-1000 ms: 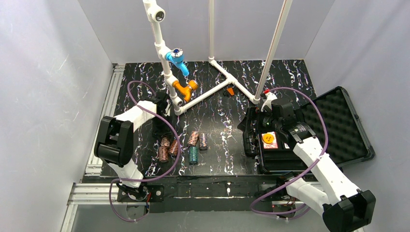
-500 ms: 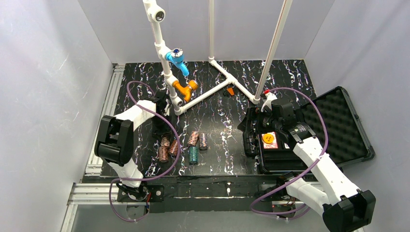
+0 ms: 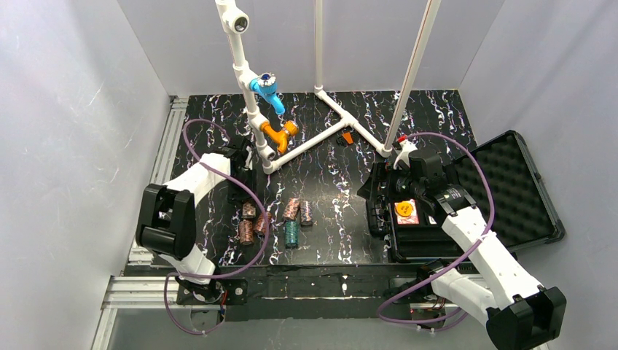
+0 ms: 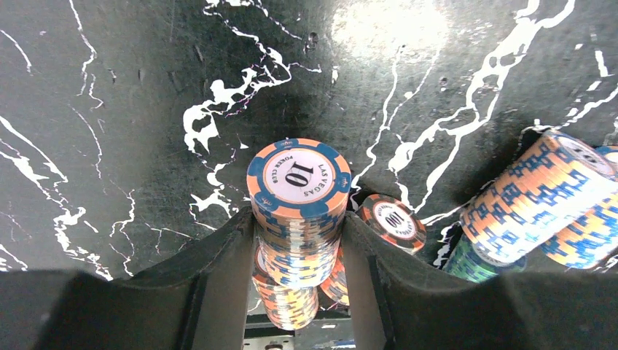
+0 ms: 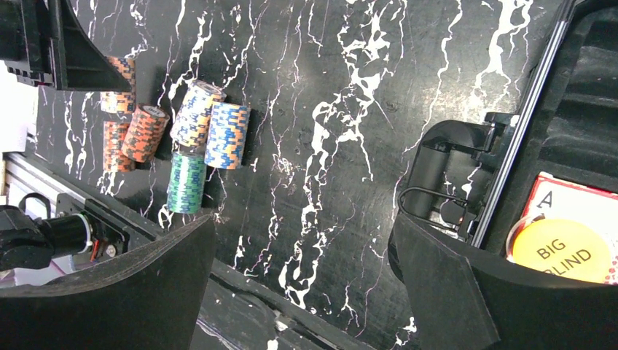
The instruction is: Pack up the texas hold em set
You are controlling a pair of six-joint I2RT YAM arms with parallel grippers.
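My left gripper is shut on a stack of orange-and-blue poker chips marked 10, with its fingers pressed on both sides. The stack sits at the left of the chip group on the table. Other stacks lie close by: one marked 100, an orange-blue one and a green one. My right gripper is open and empty above the table by the left edge of the open black case. A yellow BIG BLIND button lies in the case.
White pipe frame with blue and orange fittings stands behind the chips. The case's foam lid lies open to the right. More chip stacks show in the right wrist view, near the table's front rail.
The left arm's elbow has swung left and down while its gripper stays at the chip stacks. The right arm has not moved.
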